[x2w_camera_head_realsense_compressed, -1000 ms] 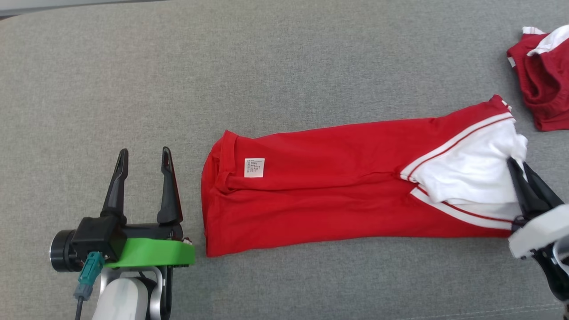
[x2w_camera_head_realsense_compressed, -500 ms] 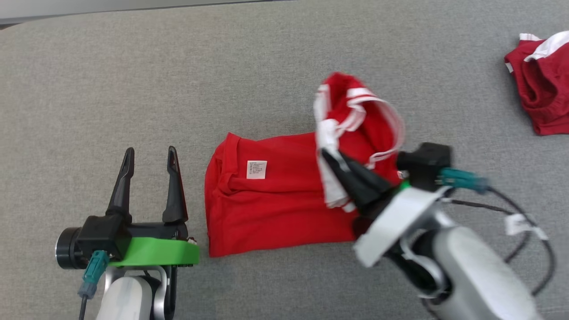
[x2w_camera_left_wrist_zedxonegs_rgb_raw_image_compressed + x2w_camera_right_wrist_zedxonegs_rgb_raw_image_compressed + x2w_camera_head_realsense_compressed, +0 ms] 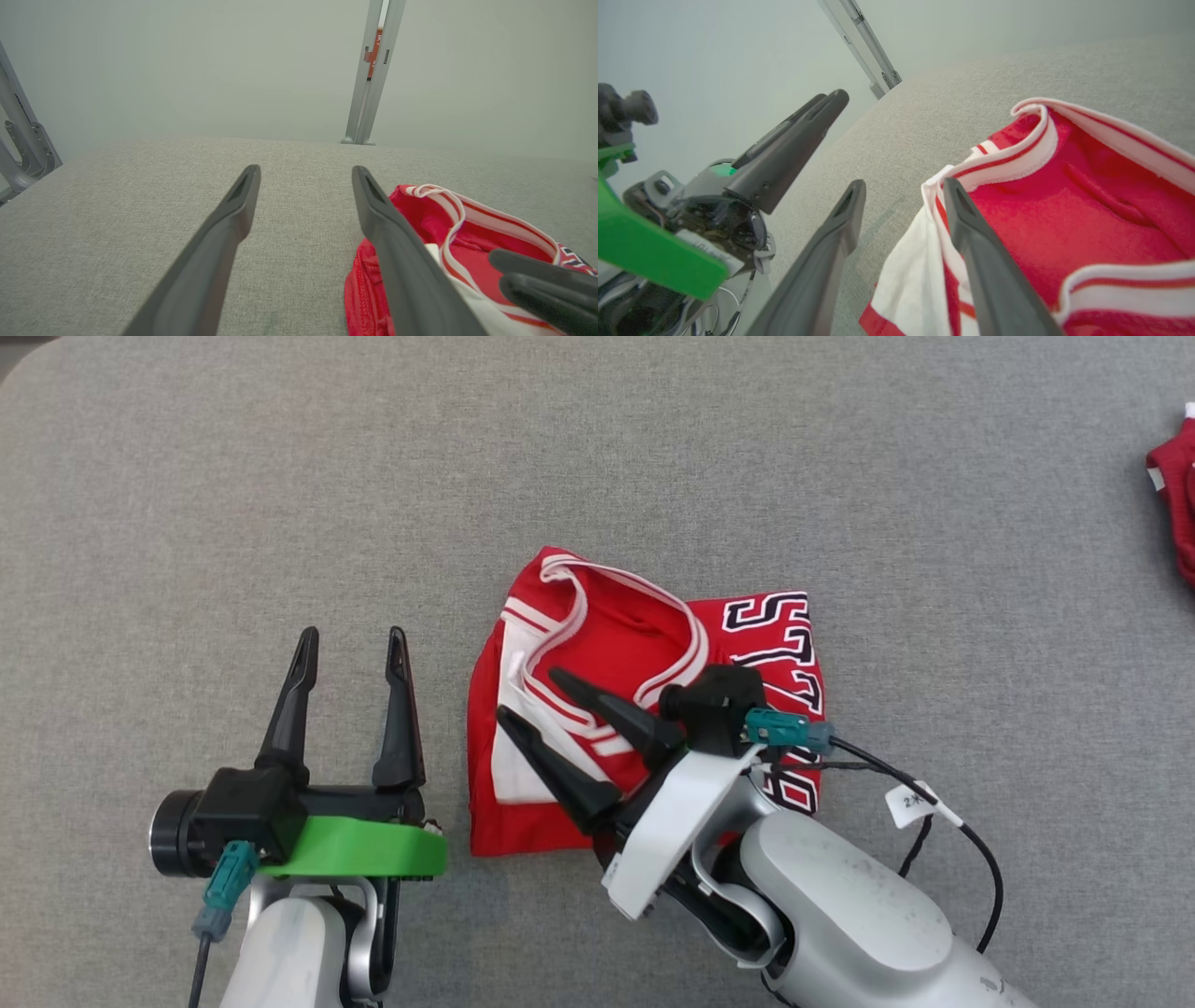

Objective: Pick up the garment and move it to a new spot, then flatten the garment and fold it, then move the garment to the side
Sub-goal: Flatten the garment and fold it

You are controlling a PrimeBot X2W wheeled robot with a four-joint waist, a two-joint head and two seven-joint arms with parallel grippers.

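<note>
**Head view.** I am watching the red jersey [image 3: 644, 644] lying folded near the middle of the grey cloth surface [image 3: 747, 448], well apart from a second red garment [image 3: 1176, 495] at the right edge. My right claw [image 3: 530, 693] is hanging over the jersey's white side panel, fingers spread and pinching nothing. In my judgement a fingertip is at risk of catching the loose striped neckline trim on withdrawal and dragging the top layer open. The right forearm is reaching in from the lower right, angled up and to the left.

**Left wrist view.** My left claw [image 3: 306, 170] is waiting spread and empty, level above the surface, just beside the jersey's edge.

**Right wrist view.** One right finger is lying over the white panel, the other over bare cloth.
</note>
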